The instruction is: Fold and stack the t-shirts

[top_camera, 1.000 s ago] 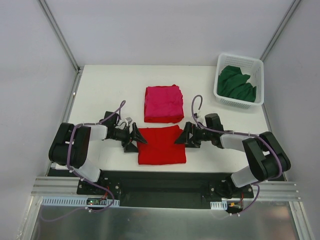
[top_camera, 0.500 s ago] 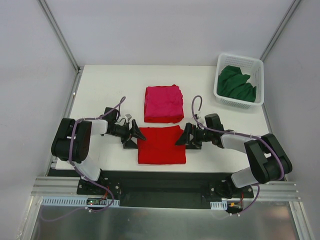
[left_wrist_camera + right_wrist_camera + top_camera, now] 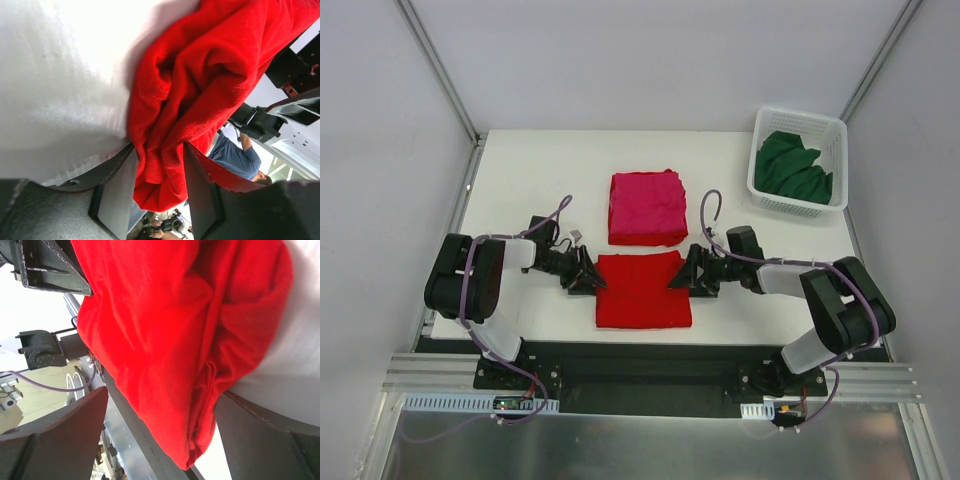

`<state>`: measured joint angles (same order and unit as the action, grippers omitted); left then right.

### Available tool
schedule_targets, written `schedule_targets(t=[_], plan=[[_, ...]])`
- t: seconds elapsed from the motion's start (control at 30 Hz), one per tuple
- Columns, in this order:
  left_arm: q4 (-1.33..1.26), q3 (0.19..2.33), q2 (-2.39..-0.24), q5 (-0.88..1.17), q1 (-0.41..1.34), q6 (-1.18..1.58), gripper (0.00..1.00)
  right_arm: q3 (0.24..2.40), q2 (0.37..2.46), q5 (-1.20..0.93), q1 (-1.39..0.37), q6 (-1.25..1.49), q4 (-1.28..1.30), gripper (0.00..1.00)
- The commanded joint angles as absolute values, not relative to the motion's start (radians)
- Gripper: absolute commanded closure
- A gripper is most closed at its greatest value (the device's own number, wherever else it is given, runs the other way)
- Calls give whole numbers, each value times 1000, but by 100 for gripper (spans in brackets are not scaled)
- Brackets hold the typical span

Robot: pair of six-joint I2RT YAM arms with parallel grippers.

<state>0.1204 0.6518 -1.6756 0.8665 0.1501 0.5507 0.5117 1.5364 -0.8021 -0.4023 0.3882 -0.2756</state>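
Wide-apart fingers [image 3: 55, 440] flank the bunched red t-shirt [image 3: 165, 330].

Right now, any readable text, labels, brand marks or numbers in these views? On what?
None readable.
The red t-shirt, magenta t-shirt, green t-shirt and white basket are all plain, with no print or tag showing.
The small circuit board by the left arm's base may carry markings, but it is too small to read.

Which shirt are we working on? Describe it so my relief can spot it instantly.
On the white table, look near the front edge, by the arm bases. The red shirt lies folded there between the left gripper and right gripper. Unlike it, the pink shirt lies farther back and the green shirt sits in the basket.
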Motion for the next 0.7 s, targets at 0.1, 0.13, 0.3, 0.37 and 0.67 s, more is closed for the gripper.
schedule_targets(t=[0.1, 0.13, 0.3, 0.37, 0.67], plan=[[124, 627, -1706, 781, 184, 517, 60, 499, 1621, -703, -442, 368, -245, 32], [121, 626, -1706, 784, 186, 518, 63, 496, 1624, -703, -442, 368, -245, 37], [123, 624, -1701, 793, 187, 517, 84, 482, 1620, -704, -443, 357, -227, 70], [121, 624, -1703, 795, 189, 517, 100, 479, 1618, -706, -443, 354, -222, 81], [120, 626, -1664, 805, 190, 525, 100, 503, 1551, -683, -443, 319, -124, 99]])
